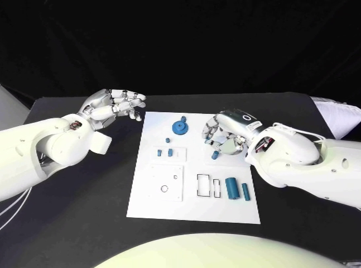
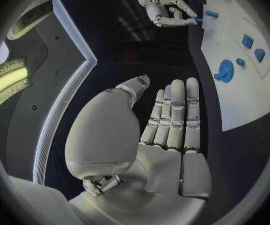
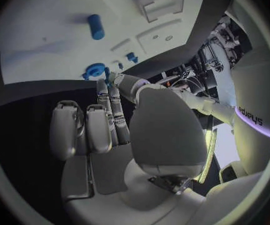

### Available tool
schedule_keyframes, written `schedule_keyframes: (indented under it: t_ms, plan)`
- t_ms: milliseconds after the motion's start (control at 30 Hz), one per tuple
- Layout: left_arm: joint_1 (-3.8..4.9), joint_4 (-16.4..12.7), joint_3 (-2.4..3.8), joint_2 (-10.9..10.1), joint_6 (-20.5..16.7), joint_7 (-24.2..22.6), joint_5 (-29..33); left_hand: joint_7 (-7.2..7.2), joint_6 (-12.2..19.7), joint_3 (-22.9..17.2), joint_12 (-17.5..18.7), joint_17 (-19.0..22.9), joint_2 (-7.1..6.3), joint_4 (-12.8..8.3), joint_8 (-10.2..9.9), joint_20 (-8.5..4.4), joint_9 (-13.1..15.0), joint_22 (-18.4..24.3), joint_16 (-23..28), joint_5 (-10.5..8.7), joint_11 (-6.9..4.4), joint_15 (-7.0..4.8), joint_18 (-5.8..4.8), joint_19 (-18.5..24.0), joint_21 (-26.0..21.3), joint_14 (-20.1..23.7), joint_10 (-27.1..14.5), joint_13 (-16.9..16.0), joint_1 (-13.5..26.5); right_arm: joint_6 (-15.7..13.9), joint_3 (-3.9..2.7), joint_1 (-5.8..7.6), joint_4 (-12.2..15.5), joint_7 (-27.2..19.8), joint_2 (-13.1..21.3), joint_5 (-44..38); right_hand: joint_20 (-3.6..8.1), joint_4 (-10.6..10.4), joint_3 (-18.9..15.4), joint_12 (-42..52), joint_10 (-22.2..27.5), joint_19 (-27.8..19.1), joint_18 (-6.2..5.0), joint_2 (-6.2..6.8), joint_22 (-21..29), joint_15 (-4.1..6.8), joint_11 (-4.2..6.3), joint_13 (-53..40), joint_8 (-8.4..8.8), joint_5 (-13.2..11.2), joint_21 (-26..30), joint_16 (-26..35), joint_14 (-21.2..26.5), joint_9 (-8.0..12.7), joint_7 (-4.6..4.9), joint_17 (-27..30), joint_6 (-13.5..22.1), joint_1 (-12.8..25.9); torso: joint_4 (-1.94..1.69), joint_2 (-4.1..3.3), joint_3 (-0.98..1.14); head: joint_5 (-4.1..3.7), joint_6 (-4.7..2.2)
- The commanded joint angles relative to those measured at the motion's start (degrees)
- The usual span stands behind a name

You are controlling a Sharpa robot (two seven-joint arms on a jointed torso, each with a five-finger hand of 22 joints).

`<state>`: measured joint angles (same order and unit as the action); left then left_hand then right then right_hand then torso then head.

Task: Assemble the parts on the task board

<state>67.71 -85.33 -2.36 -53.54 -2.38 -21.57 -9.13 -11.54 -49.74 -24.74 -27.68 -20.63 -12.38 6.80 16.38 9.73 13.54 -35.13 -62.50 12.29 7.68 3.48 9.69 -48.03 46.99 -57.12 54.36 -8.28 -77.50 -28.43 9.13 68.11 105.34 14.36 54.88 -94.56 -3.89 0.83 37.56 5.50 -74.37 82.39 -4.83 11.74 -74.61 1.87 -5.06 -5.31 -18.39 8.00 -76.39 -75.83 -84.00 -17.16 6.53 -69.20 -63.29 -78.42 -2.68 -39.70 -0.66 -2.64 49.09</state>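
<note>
the main risk lies with the right hand (image 1: pixel 225 135), which hangs over the task board (image 1: pixel 195 209) at about 2 o'clock from the board's middle, fingers curled downward. a short blue peg (image 1: pixel 215 156) lies just below its fingertips; a slightly off-centre descent could knock the peg so it rolls across the smooth plate, or nudge the blue gear (image 1: pixel 180 127) lying near the board's 12 o'clock edge. in the left wrist view this hand's fingertips seem to close near a small blue piece, but whether anything is pinched there cannot be told; the fingers are drawn in rather than spread.

the left hand (image 1: pixel 114 105) poses less danger. it hovers off the board at about 10 o'clock, above the black table (image 1: pixel 83 223), fingers extended side by side and holding nothing, as its own wrist view confirms. if it swung inward carelessly it could sweep the gear.

elsewhere on the board, 2 small blue blocks (image 1: pixel 165 152) sit at about 9 o'clock from the centre, and 2 blue cylinders (image 1: pixel 237 188) lie beside a rectangular slot (image 1: pixel 203 185) toward 5 o'clock. a square plate with a round hole (image 1: pixel 165 182) sits at 7 o'clock. most parts look unassembled.
</note>
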Motion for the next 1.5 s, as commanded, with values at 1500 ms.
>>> schedule_keyframes:
  t_ms: [1500]
  plan:
    - [-0.26,-1.04,0.0,0.36,0.71,-0.05,0.19,-0.09,0.42,0.32,-0.05,0.08,0.11,0.16,-0.25,0.04,-0.08,0.23,0.21,-0.07,0.09,0.39,0.74,-0.45,-0.6,0.13,-0.44,-0.02,-0.76,-1.55,0.46,-10.24,-4.71,-0.49,-12.48,-4.85,0.15,0.66,0.73,-0.13,-3.01,-0.14,0.95,-0.87,0.59,0.31,2.78,-2.62,-0.11,0.5,0.65,0.05,-2.2,-0.27,0.12,0.67,-0.05,-0.3,0.01,-0.07,0.0,6.82,0.91]
